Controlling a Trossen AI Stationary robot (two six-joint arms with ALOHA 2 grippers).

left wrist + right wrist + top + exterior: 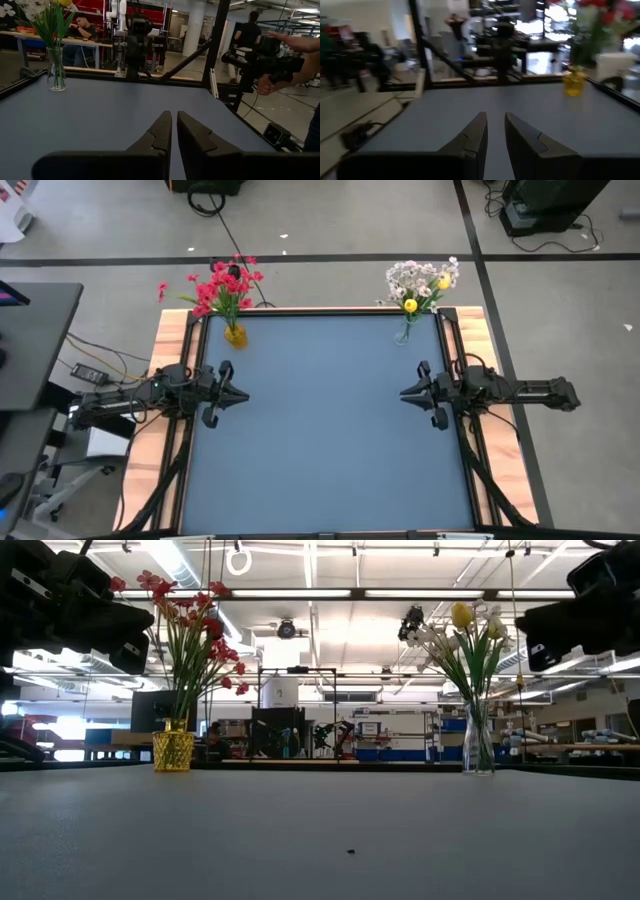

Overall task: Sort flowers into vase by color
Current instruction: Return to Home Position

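1. High view first: we see the left gripper (243, 395) raised over the left side of the table (320, 450), pointing inward. The right gripper (403, 392) mirrors it on the right side. The two face each other, well apart.
2. In the left wrist view, we find the left gripper's fingers (160, 132) drawn close together with only a slim gap between them, holding nothing.
3. In the right wrist view, we find the right gripper's pair also narrow, with a slightly wider gap, and likewise holding nothing.
4. We find the red flowers (222, 285) standing in the yellow vase (235, 335), at the table corner in the top left of the high view. Their stems fan upward.
5. We see the white blossoms (415, 278) and yellow buds (410, 305) sharing the clear vase (404, 335), at the corner in the top right of that view.
6. From the low view, we note both vases upright on the table and well apart. Both arms hang dark above the tabletop near the picture's upper corners, and neither touches a vase.
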